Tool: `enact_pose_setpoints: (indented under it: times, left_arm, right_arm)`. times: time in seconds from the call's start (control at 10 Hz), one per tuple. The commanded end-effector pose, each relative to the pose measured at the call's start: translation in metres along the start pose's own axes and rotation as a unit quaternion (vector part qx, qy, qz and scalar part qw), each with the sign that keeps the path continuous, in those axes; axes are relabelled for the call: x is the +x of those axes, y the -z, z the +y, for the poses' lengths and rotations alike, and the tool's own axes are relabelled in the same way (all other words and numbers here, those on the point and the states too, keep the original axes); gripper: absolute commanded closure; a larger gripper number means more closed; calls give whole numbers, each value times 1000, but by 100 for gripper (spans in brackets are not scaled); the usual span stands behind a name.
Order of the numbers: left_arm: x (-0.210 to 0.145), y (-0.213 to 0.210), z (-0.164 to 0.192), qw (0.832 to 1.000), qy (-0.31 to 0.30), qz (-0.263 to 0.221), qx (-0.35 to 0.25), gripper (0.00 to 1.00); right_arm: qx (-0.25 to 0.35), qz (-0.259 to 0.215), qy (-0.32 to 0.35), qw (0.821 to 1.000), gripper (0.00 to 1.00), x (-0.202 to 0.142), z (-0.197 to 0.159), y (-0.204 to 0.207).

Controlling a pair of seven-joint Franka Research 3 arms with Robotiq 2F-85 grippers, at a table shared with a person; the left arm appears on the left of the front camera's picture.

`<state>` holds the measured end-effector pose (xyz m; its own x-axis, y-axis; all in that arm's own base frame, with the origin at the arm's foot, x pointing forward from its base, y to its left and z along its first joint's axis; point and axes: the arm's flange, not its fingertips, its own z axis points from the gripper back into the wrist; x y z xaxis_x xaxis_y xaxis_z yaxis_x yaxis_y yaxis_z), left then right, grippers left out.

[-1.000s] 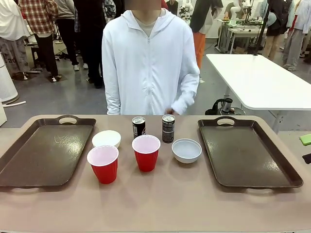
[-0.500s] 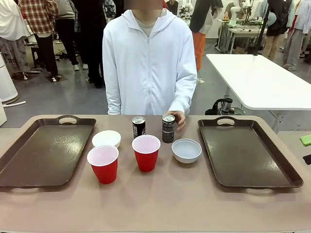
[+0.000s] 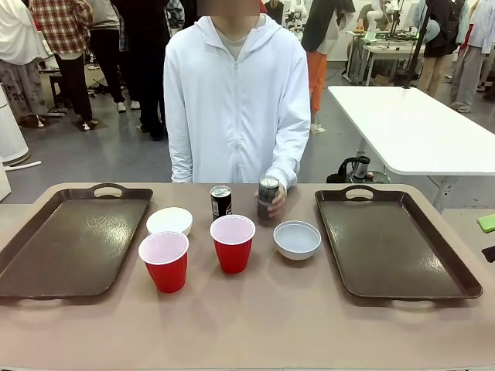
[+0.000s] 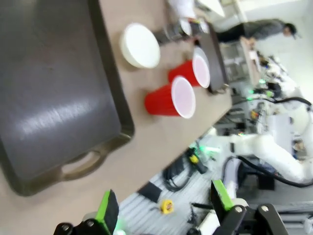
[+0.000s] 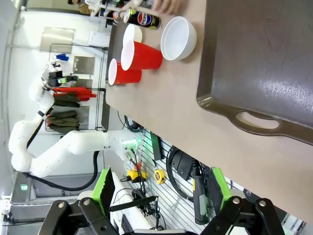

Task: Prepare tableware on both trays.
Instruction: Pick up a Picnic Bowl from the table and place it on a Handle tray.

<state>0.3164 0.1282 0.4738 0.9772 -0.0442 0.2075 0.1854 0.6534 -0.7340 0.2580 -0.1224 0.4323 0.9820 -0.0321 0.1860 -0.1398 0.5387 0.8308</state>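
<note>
left tool [image 4: 164,203]: fingers apart, nothing held.
left tray [image 3: 46,255]: bare.
worktop [image 3: 255,325] middle: white bowl [image 3: 169,220], left red cup [image 3: 164,261], left can [image 3: 221,202], right red cup [image 3: 233,243] and grey-blue bowl [image 3: 297,239] unmoved.
right can [image 3: 267,193]: now gripped by the person's hand [image 3: 277,202], clear of it a second ago; seemingly raised slightly.
right tray [image 3: 394,247]: bare.
right tool [image 5: 159,186]: fingers apart, nothing held.
task: nothing loaded yet; first placement judged started.
</note>
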Motion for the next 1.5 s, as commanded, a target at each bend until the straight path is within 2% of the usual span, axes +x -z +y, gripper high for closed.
enact_pose_setpoints:
  times: [0.0, 0.2, 0.3, 0.4, 0.6, 0.7, 0.8, 0.9, 1.2, 1.3, 1.4]
  left_arm:
    - [8, 26, -59, 991, 17, -34, 131, 0]
    - [44, 64, -120, 969, 35, -51, 240, 0]
    - [59, 91, -141, 958, 38, -31, 282, 0]
    - [75, 120, -157, 947, 36, 11, 319, 0]
    - [103, 187, -167, 909, 37, 59, 411, 0]
    - [114, 215, -161, 896, 39, 64, 439, 0]
    - [124, 238, -156, 889, 43, 67, 451, 0]
    - [131, 253, -156, 891, 43, 79, 446, 0]
    - [134, 243, -161, 914, 28, 112, 388, 0]
    - [135, 264, -149, 898, 46, 95, 427, 0]
    - [135, 264, -149, 898, 46, 95, 427, 0]
  right_arm:
    - [7, -3, -3, 1000, 0, 1, -1, 0]
    - [7, -3, -3, 1000, 0, 1, -1, 0]
    - [7, -3, -3, 1000, 0, 1, -1, 0]
    - [7, -3, -3, 1000, 0, 1, -1, 0]
    - [7, -3, -3, 1000, 0, 1, -1, 0]
    - [7, -3, -3, 1000, 0, 1, -1, 0]
    - [7, -3, -3, 1000, 0, 1, -1, 0]
    - [7, -3, -3, 1000, 0, 1, -1, 0]
    - [7, -3, -3, 1000, 0, 1, -1, 0]
    - [7, -3, -3, 1000, 0, 1, -1, 0]
    - [7, -3, -3, 1000, 0, 1, -1, 0]
